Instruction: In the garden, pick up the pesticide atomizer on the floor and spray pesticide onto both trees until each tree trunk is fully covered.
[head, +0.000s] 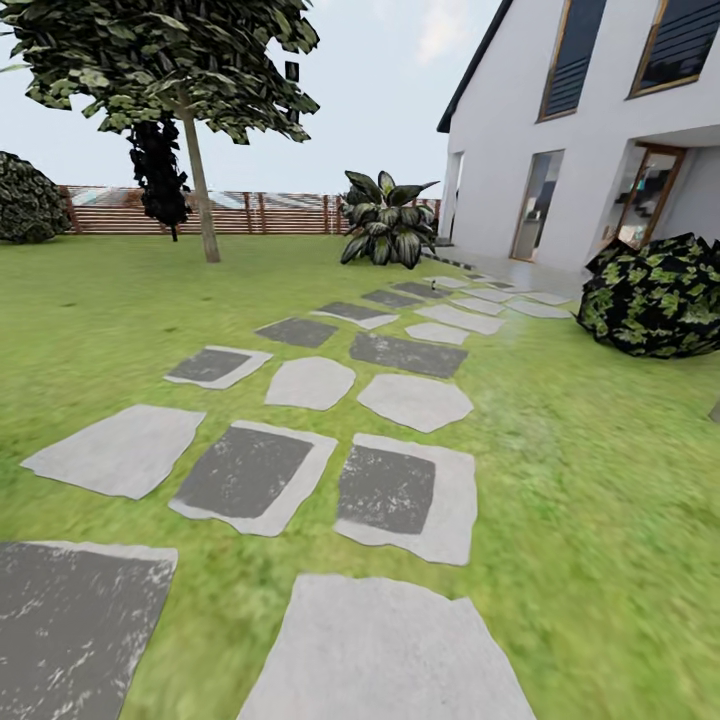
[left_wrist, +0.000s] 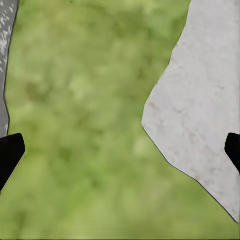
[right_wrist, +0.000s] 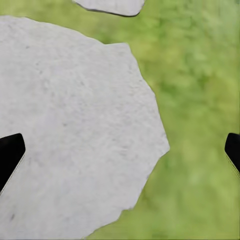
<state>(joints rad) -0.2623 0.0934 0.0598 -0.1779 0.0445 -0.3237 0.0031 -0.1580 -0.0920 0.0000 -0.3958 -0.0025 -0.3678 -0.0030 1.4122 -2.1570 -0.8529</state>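
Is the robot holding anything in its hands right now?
No, nothing. The left gripper and right gripper both have their fingers spread wide with only grass and a paving stone showing between them.

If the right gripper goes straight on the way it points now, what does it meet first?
Probably the pale stepping stone on the ground. The right gripper is open and holds nothing, and the stone's edge beside the grass lies in its line. The depth is unclear.
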